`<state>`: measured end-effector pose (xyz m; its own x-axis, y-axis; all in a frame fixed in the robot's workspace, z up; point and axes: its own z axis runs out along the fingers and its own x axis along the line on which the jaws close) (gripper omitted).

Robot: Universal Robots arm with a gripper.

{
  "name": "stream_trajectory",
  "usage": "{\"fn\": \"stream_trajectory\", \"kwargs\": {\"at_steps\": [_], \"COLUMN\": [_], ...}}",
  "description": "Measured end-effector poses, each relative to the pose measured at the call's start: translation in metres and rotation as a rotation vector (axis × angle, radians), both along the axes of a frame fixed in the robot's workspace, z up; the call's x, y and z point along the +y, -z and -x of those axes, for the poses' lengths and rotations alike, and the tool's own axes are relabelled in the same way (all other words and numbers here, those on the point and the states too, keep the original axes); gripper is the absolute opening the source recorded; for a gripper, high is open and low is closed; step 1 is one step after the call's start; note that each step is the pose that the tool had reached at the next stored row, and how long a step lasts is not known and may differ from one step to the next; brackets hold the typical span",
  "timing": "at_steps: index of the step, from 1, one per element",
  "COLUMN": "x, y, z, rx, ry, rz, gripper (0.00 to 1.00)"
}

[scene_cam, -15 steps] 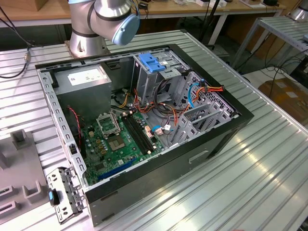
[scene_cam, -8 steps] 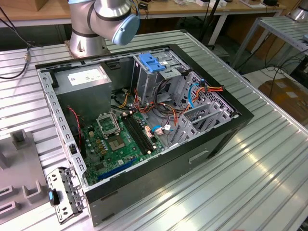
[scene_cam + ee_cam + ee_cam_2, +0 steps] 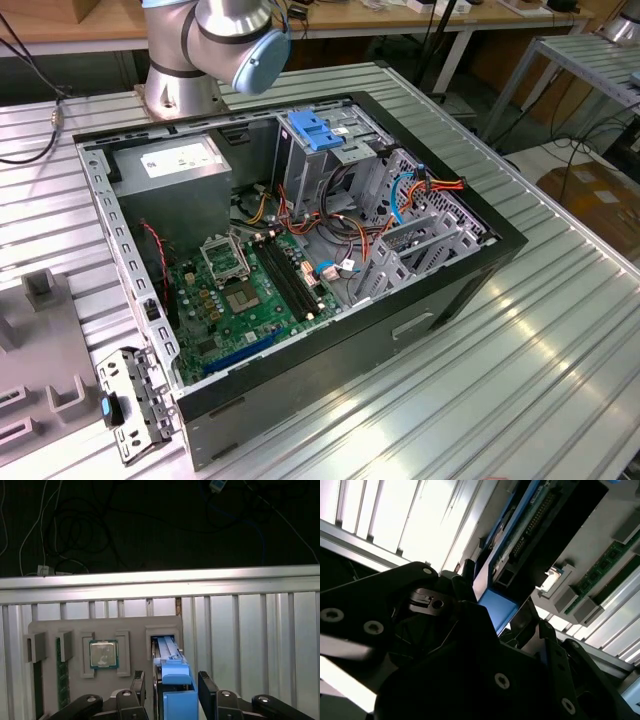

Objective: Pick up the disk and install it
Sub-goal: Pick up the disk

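Note:
The disk stands on edge in a slot of a grey parts tray, its blue side rail facing up. My gripper hangs right over its near end, open, one dark finger on each side of the blue rail. One finger lies close against the rail while a narrow gap shows at the other. In the second wrist view the disk shows its circuit board and connector, and the gripper straddles its blue end.
The tray also holds a processor and a memory stick, near the table's edge. In the exterior view the open computer case lies on the ribbed table, with a blue-topped drive cage, a power supply and loose cables.

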<state>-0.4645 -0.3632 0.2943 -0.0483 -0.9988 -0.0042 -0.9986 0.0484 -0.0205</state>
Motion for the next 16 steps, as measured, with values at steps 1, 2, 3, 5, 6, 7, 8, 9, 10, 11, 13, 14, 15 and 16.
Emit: {"fn": "stream_trajectory", "kwargs": {"at_steps": [1,2,3,5,6,7,8,9,10,11,13,14,15,16], "x": [0.0001,0.0001,0.0001,0.0001,0.0001,0.0001,0.0001,0.0001,0.0001,0.0001,0.0001,0.0001,0.0001,0.0001], "y": [0.0001,0.0001,0.0001,0.0002,0.0002,0.0003,0.0002,0.0002,0.0003,0.0003,0.0003,0.0003,0.0003,0.0003], "z": [0.0000,0.0000,0.0000,0.0000,0.0000,0.0000,0.0000,0.0000,0.0000,0.0000,0.0000,0.0000,0.0000,0.0000], "rx": [0.0001,0.0001,0.0001,0.0000,0.0000,0.0000,0.0000,0.0001,0.0000,0.0000,0.0000,0.0000,0.0000,0.0000], "ry": [0.000,0.000,0.000,0.000,0.000,0.000,0.000,0.000,0.000,0.000,0.000,0.000,0.000,0.000], "rz": [0.0000,0.0000,0.0000,0.0000,0.0000,0.0000,0.0000,0.0000,0.0000,0.0000,0.0000,0.0000,0.0000,0.0000], "gripper": [0.54,0.54,0.53,0.46,0.46,0.46,0.46,0.44,0.38,0.38,0.37,0.37,0.37,0.37]}}
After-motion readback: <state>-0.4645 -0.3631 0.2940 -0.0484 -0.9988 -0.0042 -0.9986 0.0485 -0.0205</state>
